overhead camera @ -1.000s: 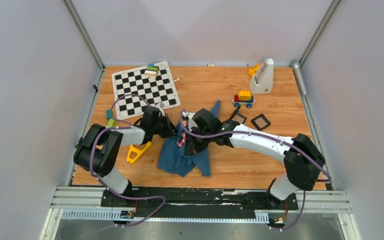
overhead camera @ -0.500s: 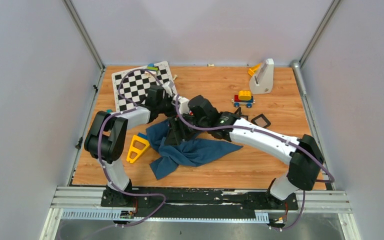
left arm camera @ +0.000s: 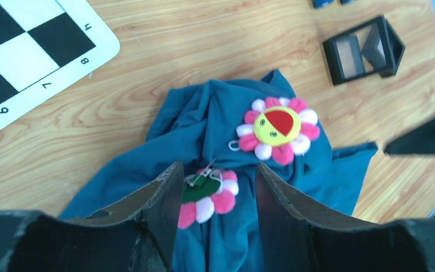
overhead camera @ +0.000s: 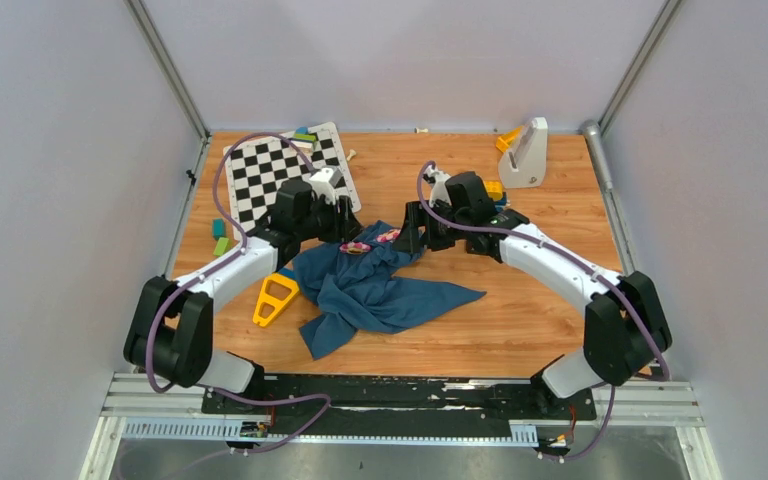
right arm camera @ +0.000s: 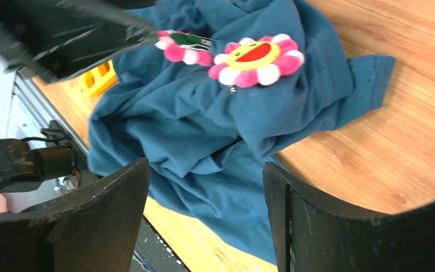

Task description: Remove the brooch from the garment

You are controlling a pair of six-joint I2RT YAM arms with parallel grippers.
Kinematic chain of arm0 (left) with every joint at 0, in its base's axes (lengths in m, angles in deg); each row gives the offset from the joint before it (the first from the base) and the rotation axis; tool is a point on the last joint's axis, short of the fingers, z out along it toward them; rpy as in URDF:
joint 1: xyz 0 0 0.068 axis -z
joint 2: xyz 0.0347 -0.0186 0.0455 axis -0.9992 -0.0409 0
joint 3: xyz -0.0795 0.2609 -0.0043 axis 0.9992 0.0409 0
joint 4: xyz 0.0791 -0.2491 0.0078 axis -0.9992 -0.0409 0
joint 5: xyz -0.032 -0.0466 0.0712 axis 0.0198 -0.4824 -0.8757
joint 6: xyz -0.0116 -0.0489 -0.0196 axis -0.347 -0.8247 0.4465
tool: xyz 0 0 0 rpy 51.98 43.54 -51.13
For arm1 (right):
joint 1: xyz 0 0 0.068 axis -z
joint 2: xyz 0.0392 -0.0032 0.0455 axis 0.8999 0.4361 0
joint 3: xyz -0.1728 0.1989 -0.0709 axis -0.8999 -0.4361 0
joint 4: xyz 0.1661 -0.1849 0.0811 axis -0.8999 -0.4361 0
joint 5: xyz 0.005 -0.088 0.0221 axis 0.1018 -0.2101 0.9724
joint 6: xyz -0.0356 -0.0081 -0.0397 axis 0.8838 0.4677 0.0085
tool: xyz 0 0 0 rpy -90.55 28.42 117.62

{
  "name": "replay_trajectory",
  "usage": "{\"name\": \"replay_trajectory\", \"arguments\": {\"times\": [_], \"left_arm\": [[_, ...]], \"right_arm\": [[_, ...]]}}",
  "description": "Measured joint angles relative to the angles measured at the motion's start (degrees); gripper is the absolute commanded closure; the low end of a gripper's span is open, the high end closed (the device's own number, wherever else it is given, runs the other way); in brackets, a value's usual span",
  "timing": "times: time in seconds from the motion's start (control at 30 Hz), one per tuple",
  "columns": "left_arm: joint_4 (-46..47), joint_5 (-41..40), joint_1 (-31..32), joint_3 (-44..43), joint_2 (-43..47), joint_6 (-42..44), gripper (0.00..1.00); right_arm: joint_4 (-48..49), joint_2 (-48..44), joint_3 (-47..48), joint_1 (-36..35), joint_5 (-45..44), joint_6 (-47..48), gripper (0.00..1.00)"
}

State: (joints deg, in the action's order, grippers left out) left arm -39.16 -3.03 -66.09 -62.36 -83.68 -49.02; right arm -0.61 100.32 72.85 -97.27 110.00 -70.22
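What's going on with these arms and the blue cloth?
Two robot arms hover over a crumpled blue garment on the table. The left gripper and right gripper are both open, holding nothing. The brooch lies back-up on the cloth under the left gripper, beside a second flower with a yellow face. Whether it is unpinned is unclear.

The brooch shows only its green back, its face hidden; one finger of the left gripper covers its left petals.
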Motion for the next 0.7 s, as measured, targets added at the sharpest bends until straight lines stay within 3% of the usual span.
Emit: {"name": "replay_trajectory", "arguments": {"times": [0.3,0.7], "left_arm": [[12.2,3.4,5.1,7.0,2.2,14.4,0.4],[24.3,10.3,5.1,6.9,-7.1,23.7,0.42]], "right_arm": [[6.0,6.6,-2.9,3.1,2.1,1.2,0.38],[18.0,12.4,-6.0,5.0,9.7,-1.2,0.78]]}}
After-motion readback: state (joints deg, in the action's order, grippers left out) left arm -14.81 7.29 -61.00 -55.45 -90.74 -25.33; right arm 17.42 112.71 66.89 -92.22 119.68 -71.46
